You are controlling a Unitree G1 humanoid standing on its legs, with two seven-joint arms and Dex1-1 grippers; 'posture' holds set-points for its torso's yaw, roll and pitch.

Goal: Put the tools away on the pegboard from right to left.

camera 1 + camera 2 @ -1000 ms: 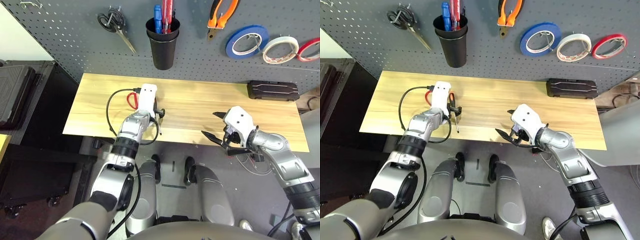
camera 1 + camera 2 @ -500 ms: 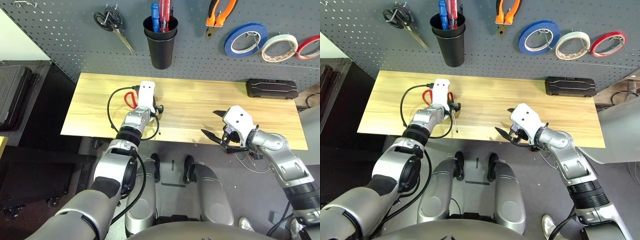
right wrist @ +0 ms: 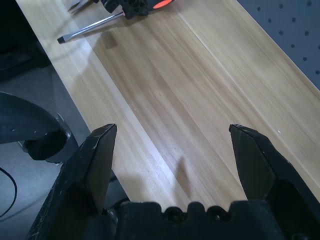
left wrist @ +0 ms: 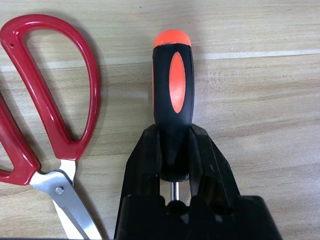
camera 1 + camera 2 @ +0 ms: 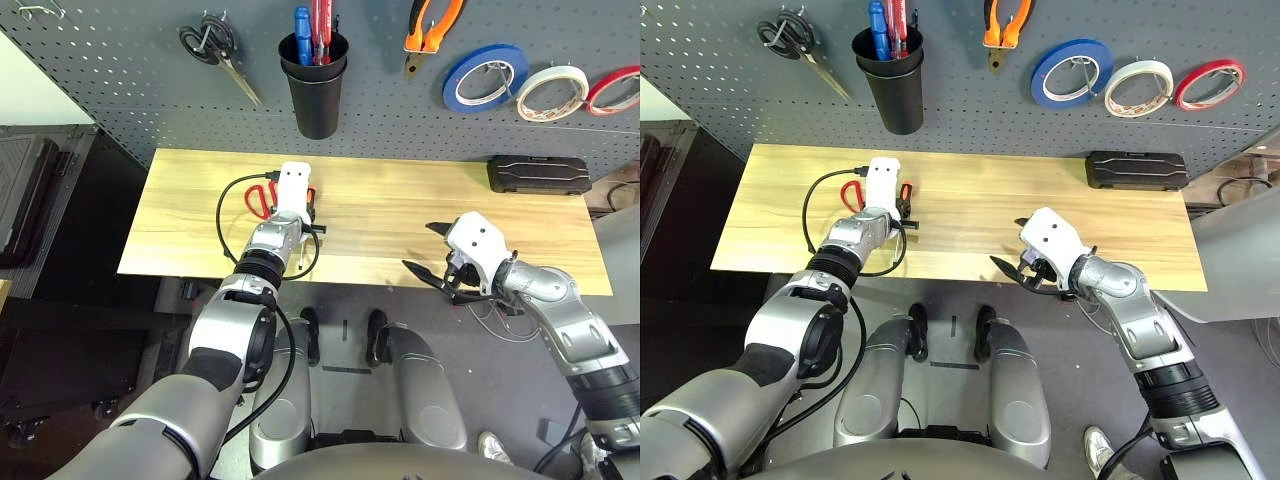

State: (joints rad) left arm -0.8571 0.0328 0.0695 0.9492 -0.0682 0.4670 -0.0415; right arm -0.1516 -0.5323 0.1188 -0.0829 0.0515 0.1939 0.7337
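Observation:
The black-and-orange screwdriver [image 4: 172, 90] lies on the wooden table [image 5: 400, 200], and my left gripper [image 4: 174, 135] is shut on the lower part of its handle. Its metal shaft [image 3: 90, 27] points toward the table's front edge. Red-handled scissors [image 5: 262, 200] lie flat just left of that gripper [image 5: 305, 215]. My right gripper [image 5: 420, 248] hangs open and empty over the front edge at the right. On the pegboard [image 5: 120, 70] hang the orange-handled pliers [image 5: 430, 30] and the cream tape roll [image 5: 530, 100].
A black cup [image 5: 318, 95] on the pegboard holds blue and red tools. Black-handled scissors [image 5: 212, 45] hang at upper left; a blue tape roll [image 5: 452, 92] and a red one [image 5: 600, 100] flank the cream roll. A black case [image 5: 538, 174] lies at the table's back right.
My left gripper's fingers have closed from wide open onto the screwdriver handle. The right arm has not moved. The camera has shifted a little.

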